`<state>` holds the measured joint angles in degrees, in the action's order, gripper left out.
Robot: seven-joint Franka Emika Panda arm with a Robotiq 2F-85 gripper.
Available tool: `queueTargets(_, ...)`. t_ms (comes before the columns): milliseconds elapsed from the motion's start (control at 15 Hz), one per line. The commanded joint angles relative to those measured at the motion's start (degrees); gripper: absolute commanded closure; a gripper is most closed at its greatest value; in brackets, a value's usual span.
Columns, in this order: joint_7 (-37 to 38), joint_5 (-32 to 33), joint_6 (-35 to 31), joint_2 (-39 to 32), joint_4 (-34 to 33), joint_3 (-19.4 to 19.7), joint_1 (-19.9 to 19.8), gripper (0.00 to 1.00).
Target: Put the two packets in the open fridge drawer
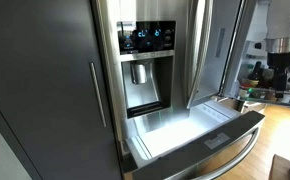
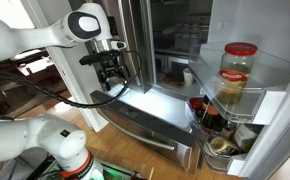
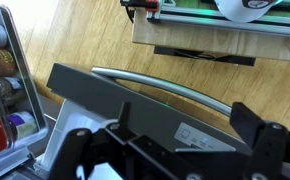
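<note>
Gripper [image 2: 113, 88] hangs spread above the fridge drawer [image 2: 160, 105] — packets not discernible; seemingly drop-off step — next, lift clear.

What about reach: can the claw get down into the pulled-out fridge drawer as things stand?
Probably yes: the claw hangs over one end of the fridge drawer, the drawer is open on top, and nothing shows between them.

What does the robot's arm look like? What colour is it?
The arm is white and chunky, with rounded joints and a round dark cap on one. The gripper at its end is black and boxy, and black cables trail beside it.
</note>
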<state>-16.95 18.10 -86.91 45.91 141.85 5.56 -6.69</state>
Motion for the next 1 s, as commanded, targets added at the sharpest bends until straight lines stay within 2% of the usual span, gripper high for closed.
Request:
queueTargets(0, 1.04, 0.77, 0.5, 0.07, -0.19, 1.32, 1.96, 0.0)
queueTargets(333, 1.04, 0.77, 0.5, 0.07, -0.2, 1.32, 1.96, 0.0)
queueTargets(533, 3.01, 2.47, -4.38, -2.83, -0.53, 4.55, -0.47, 0.0)
queueTargets(733, 3.28, 4.75, -15.76, -5.34, -2.06, 11.99, -3.99, 0.0)
queueTargets(867, 2.05, 3.59, -27.18, -9.01, -3.0, 16.73, -4.65, 0.0)
queueTargets(933, 3.38, 2.64, -32.45, -10.31, -2.69, 19.45, -3.43, 0.0)
